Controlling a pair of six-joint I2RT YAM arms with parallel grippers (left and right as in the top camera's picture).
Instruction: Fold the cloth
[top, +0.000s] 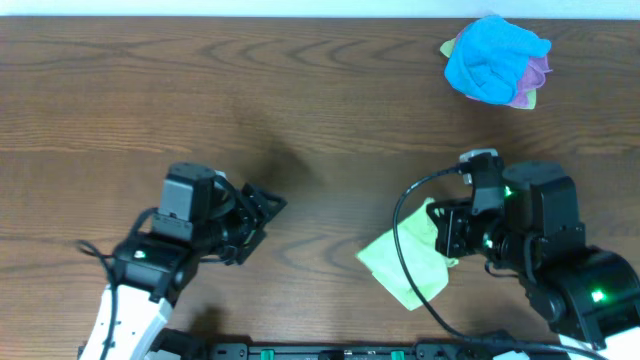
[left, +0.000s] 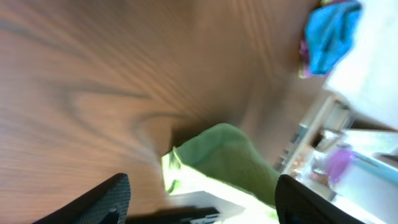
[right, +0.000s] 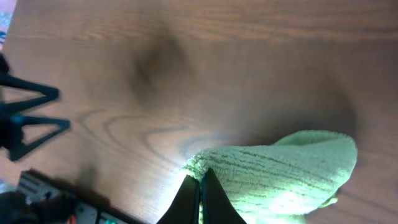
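The lime-green cloth (top: 408, 265) hangs partly folded from my right gripper above the wooden table, front right of centre. It also shows in the left wrist view (left: 227, 155) and in the right wrist view (right: 286, 171). My right gripper (top: 447, 238) is shut on the cloth's edge, its fingertips (right: 200, 176) pinching the terry fabric well above the table. My left gripper (top: 262, 212) is open and empty, to the left of the cloth and apart from it; its two dark fingers (left: 199, 199) frame the cloth from a distance.
A bright blue cloth (top: 493, 57) lies bunched over a purple cloth (top: 536, 78) at the table's far right corner. A black cable (top: 405, 240) loops over the green cloth. Black bars and equipment line the table's front edge (top: 330, 350).
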